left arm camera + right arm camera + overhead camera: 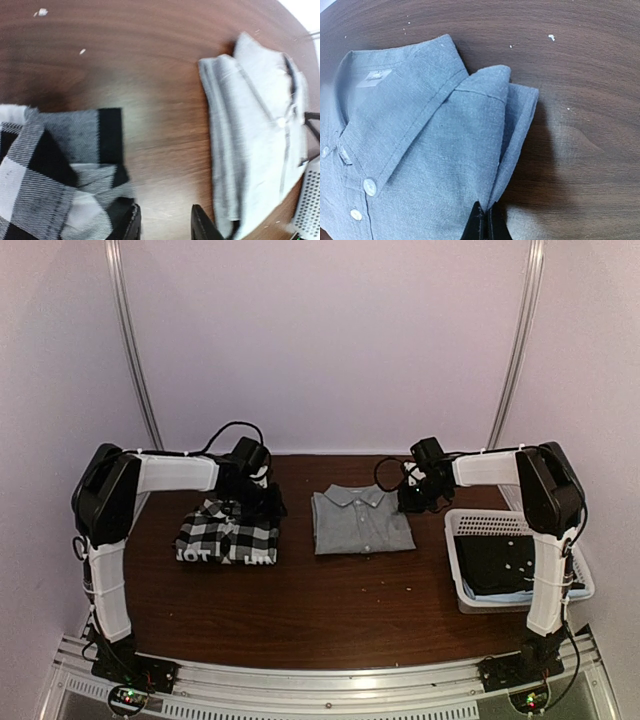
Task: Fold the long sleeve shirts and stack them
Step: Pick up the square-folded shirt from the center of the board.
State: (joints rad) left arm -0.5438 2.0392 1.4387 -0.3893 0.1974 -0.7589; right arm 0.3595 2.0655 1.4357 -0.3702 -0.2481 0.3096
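The grey shirt [360, 521] lies folded in the middle of the table, collar to the back. My right gripper [411, 502] is at its right edge, shut on a fold of the grey cloth [506, 150], which is pinched and lifted at the fingertips [486, 222]. The black-and-white checked shirt [228, 533] lies folded to the left. My left gripper [262, 492] is over its back right corner, open, with bare wood between the fingers [131, 225]. In the left wrist view the checked shirt [45, 175] is at left and the grey shirt [255, 135] at right.
A white basket [580, 580] with dark clothes and something light blue stands at the right edge of the table. Small white specks [82, 51] lie on the dark wood. Pale walls close in on the back and sides.
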